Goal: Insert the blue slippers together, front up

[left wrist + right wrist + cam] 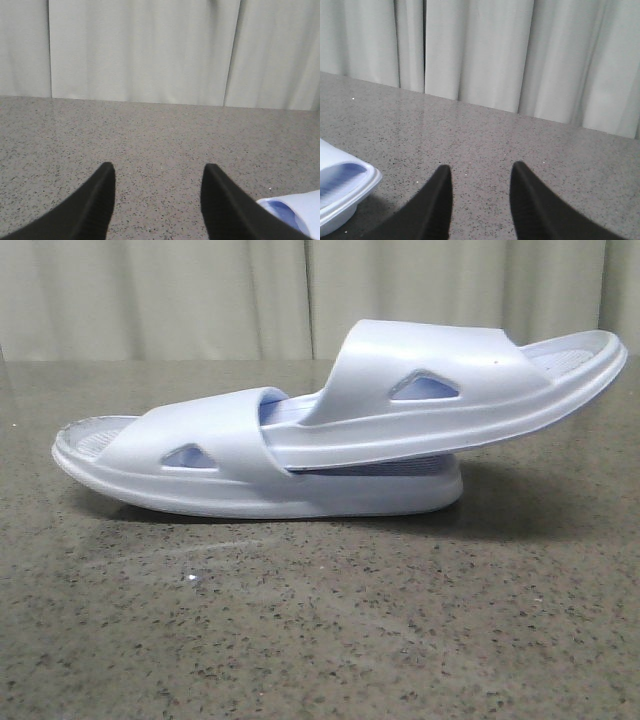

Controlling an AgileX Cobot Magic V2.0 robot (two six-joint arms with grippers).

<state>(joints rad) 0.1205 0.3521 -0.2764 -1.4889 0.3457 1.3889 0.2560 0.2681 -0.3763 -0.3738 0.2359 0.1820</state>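
Two pale blue-white slippers lie nested on the grey speckled table (320, 620). The lower slipper (200, 465) rests flat. The upper slipper (450, 380) has one end pushed under the lower one's strap and its other end raised to the right. No gripper shows in the front view. My left gripper (157, 172) is open and empty over bare table, with a slipper end (295, 210) beside one finger. My right gripper (480, 174) is open and empty, with a slipper end (342, 192) off to its side.
Pale pleated curtains (300, 295) hang behind the table's far edge. The same curtains (145, 50) fill the background of both wrist views (485, 55).
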